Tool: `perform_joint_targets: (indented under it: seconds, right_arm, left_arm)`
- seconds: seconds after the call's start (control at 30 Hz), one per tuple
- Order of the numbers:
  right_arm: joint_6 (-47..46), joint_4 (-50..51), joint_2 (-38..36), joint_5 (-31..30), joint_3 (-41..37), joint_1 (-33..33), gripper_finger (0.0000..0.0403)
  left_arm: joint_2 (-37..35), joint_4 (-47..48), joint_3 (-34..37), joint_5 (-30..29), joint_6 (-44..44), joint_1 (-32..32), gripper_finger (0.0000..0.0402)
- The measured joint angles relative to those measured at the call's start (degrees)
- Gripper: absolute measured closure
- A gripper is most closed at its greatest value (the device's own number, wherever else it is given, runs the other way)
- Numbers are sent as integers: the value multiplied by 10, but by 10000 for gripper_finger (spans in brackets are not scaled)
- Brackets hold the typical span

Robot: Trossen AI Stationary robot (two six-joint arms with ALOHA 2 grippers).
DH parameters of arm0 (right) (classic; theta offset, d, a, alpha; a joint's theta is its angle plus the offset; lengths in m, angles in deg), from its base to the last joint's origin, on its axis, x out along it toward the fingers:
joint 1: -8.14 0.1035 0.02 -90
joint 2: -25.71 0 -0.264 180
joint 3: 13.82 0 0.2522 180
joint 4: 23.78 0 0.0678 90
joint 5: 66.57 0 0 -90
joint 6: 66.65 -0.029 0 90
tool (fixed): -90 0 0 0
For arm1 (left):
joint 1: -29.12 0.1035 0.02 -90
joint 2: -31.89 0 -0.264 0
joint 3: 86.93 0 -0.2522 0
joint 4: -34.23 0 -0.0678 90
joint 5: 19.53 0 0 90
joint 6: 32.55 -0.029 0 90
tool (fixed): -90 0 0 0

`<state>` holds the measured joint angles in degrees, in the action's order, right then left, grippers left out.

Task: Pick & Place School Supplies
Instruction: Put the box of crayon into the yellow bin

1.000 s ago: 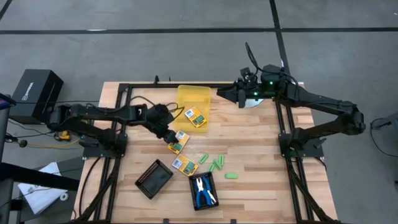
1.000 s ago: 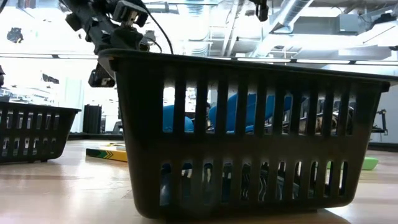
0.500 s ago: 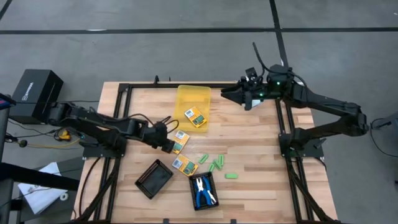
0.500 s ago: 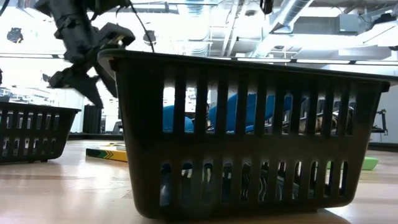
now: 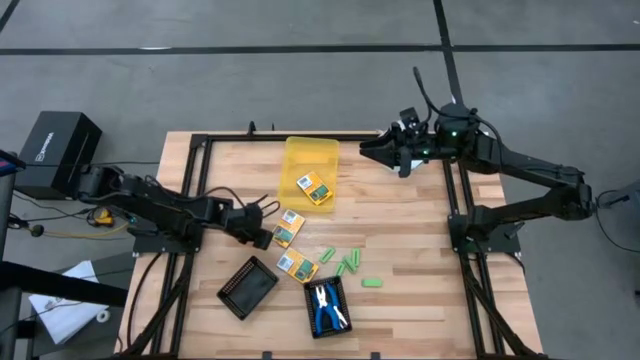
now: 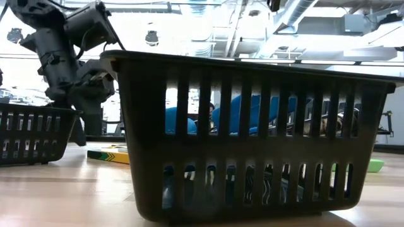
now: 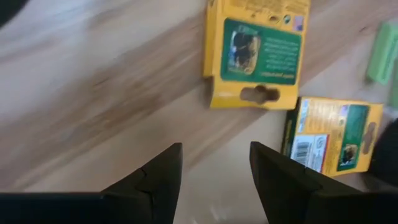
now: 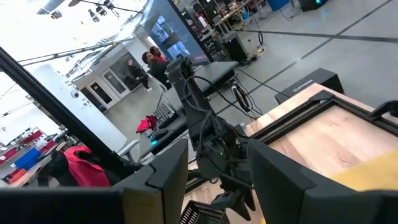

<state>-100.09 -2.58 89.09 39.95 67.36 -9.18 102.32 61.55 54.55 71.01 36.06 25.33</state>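
A pale wooden table (image 5: 400,235) inside a black frame carries the work, with grey floor all round. The left gripper (image 5: 268,232) sits low over the wood, its fingers (image 7: 152,180) parted with nothing between them. Just past the fingertips lies a yellow box (image 7: 256,53), flat, with a second box (image 7: 329,138) beside it toward one fingertip and slightly farther off. A green stick (image 7: 380,51) shows beyond that at the edge of the wrist view.

Farther out from the left fingers, a third box (image 5: 316,188) rests inside the yellow bin (image 5: 310,160), more green sticks (image 5: 346,263) lie scattered on the wood, and the blue-handled scissors (image 5: 326,305) already sit in a black tray (image 5: 328,290); another black tray (image 5: 247,286) stands alongside.

The right gripper (image 5: 378,152) waits high at the far side, fingers (image 8: 165,180) apart and empty.

The likely trouble is the thin, flat box: if the fingers come down askew they may shove it along the wood or into its neighbour instead of closing on it, or pinch only a corner so that it twists free when lifted.
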Motion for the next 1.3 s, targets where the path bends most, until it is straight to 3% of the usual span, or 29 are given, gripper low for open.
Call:
perform_joint_targets:
  seconds: [0.13,0.63,1.3]
  right_arm:
    - [-6,-2,0,-1,0,0,245]
    - [-26,-7,0,-18,0,0,254]
    - [-31,-30,0,-19,0,1,261]
  left_arm:
    - [0,-52,21,-1,-10,11,219]
    - [-1,-100,52,10,-73,71,219]
    - [12,-152,68,57,-69,71,226]
